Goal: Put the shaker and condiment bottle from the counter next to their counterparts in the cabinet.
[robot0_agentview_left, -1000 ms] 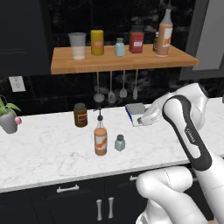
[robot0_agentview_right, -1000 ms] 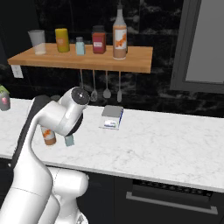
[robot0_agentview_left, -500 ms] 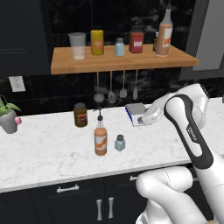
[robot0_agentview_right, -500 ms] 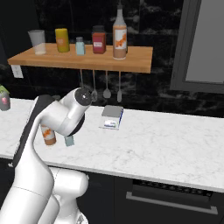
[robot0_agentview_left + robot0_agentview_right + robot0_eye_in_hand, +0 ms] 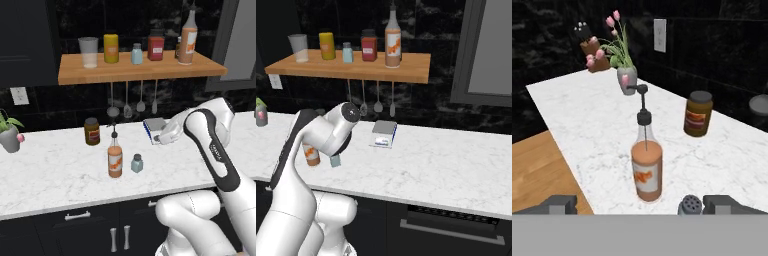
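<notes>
Shaker (image 5: pixel 690 204): small, light, rigid, standing on counter (image 5: pixel 50 175); likely gripping around its body. End effector (image 5: pixel 639 205) hovering wide, holding nothing. Condiment bottle (image 5: pixel 647 170): tall, tippy.

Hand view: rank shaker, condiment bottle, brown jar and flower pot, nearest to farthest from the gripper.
Measured from the gripper, fingers wide open at the bottom edge:
1. Shaker, right beside the right-hand finger.
2. Condiment bottle, just ahead, centre.
3. Brown jar, farther back, right.
4. Flower pot, far end of the counter, centre-left.
</notes>
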{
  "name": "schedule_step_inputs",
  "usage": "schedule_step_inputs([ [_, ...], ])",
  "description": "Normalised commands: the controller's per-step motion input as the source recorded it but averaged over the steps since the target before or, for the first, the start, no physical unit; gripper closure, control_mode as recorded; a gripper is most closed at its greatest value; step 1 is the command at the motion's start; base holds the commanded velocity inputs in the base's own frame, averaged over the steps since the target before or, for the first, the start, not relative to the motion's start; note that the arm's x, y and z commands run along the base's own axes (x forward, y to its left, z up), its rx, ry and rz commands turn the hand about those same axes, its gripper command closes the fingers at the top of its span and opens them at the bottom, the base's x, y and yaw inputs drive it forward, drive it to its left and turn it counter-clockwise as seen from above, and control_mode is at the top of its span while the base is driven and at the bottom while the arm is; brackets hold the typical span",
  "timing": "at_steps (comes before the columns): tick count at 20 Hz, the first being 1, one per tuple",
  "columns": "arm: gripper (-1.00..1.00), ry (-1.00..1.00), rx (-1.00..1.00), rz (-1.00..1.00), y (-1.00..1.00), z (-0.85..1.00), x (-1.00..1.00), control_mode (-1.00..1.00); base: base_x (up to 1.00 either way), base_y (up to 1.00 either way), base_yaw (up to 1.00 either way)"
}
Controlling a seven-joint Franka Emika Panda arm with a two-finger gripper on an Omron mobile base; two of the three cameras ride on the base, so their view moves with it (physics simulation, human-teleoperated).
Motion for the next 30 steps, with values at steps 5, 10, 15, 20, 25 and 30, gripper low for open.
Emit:
schedule_step_inputs([
  [5, -1.0, 0.0, 0.0, 0.04, 0.23, -0.1, 0.12, -1.0, 0.0, 0.0, 0.0],
  [10, -1.0, 0.0, 0.0, 0.06, 0.29, -0.06, 0.02, -1.0, 0.0, 0.0, 0.0],
  [15, -1.0, 0.0, 0.01, 0.06, 0.11, 0.0, 0.05, -1.0, 0.0, 0.0, 0.0],
  [20, -1.0, 0.0, 0.01, 0.0, -0.08, -0.02, 0.33, -1.0, 0.0, 0.0, 0.0],
  [25, -1.0, 0.0, 0.0, 0.0, 0.04, -0.07, 0.35, -1.0, 0.0, 0.0, 0.0],
  [30, -1.0, 0.02, -0.01, 0.0, 0.3, -0.06, 0.43, -1.0, 0.0, 0.0, 0.0],
])
